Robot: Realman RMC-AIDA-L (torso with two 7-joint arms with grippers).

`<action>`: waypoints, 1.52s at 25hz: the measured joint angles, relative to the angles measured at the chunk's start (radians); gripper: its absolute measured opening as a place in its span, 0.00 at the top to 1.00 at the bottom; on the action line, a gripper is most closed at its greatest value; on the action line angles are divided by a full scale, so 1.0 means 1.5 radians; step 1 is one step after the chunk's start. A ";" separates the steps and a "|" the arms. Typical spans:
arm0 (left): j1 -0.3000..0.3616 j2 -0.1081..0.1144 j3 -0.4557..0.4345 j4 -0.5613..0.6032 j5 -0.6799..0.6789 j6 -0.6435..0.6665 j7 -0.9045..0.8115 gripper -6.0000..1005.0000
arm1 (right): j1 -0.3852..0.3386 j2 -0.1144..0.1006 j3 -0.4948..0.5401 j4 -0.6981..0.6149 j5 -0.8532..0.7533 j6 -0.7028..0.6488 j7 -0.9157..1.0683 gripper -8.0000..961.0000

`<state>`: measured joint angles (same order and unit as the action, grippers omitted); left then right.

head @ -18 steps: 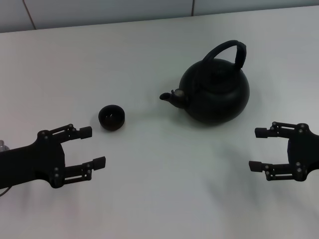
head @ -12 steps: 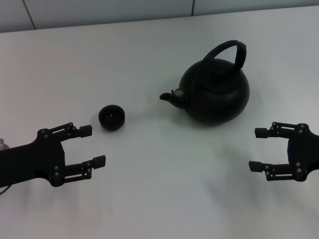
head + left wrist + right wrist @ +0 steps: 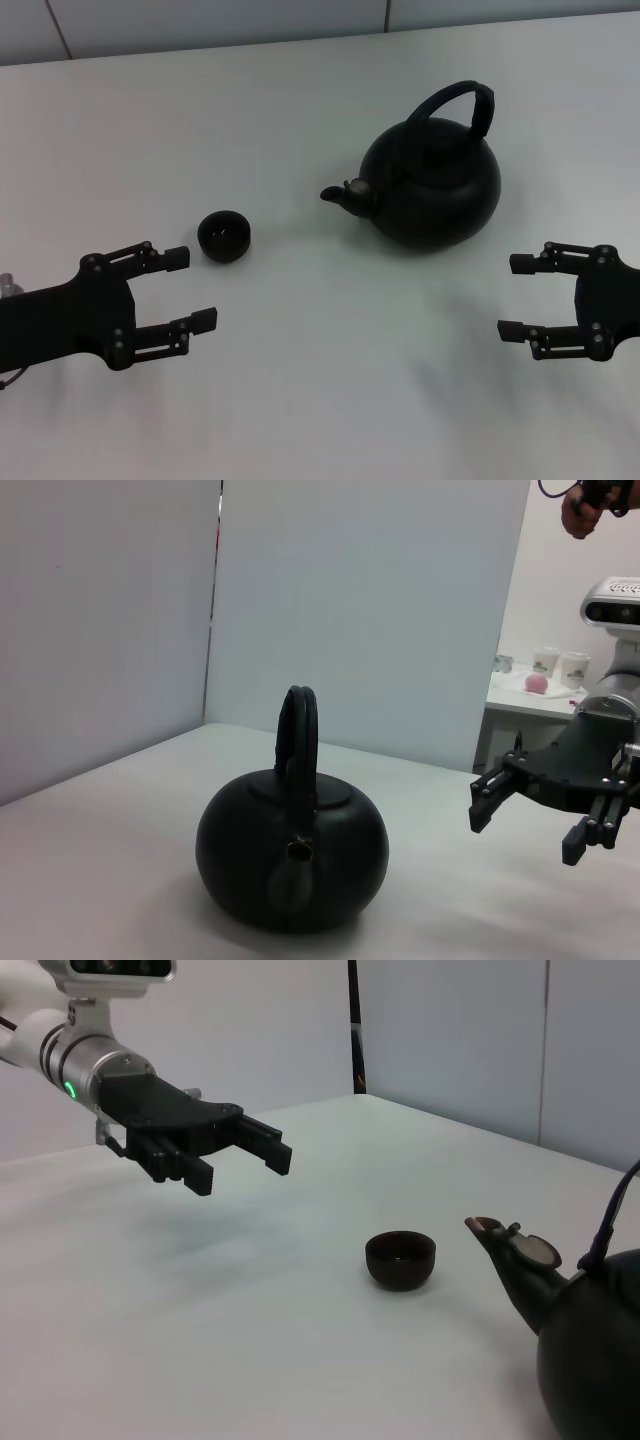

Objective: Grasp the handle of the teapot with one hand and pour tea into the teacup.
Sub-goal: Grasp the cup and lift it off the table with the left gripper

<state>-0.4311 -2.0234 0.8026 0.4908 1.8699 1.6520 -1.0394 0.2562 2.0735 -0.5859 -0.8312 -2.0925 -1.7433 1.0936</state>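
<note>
The teapot (image 3: 432,185) stands upright on the white tabletop (image 3: 300,400), its short spout (image 3: 337,195) pointing toward the teacup (image 3: 223,236). The teacup sits on the tabletop a little way off from the spout, apart from it and upright. The handle (image 3: 465,102) arches over the teapot's top, with its thicker ribbed part on the side away from the spout. The left end effector (image 3: 190,290) hovers just on the far side of the teacup from the teapot, its fingers spread wide and holding nothing. The right end effector (image 3: 520,296) hovers on the side of the teapot opposite the spout, nearer the robot, also spread wide and holding nothing, clear of the pot and the handle.
</note>
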 joint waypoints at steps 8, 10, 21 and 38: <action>0.006 -0.020 -0.058 -0.005 -0.006 -0.027 0.020 0.23 | 0.002 0.001 0.004 0.001 0.002 0.002 0.000 0.15; 0.007 -0.027 -0.106 -0.028 -0.010 -0.042 0.055 0.24 | 0.002 0.001 0.005 0.001 0.003 0.002 0.000 0.15; 0.008 -0.030 -0.222 -0.171 -0.085 -0.094 0.233 0.25 | 0.004 0.001 0.007 0.001 0.007 0.002 0.000 0.15; -0.010 -0.033 -0.174 -0.239 -0.069 -0.241 0.369 0.26 | 0.008 0.000 0.007 0.001 0.006 0.004 0.000 0.15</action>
<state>-0.4455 -2.0730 0.5421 0.1330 1.7663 1.2910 -0.4858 0.2684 2.0735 -0.5752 -0.8298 -2.0836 -1.7379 1.0937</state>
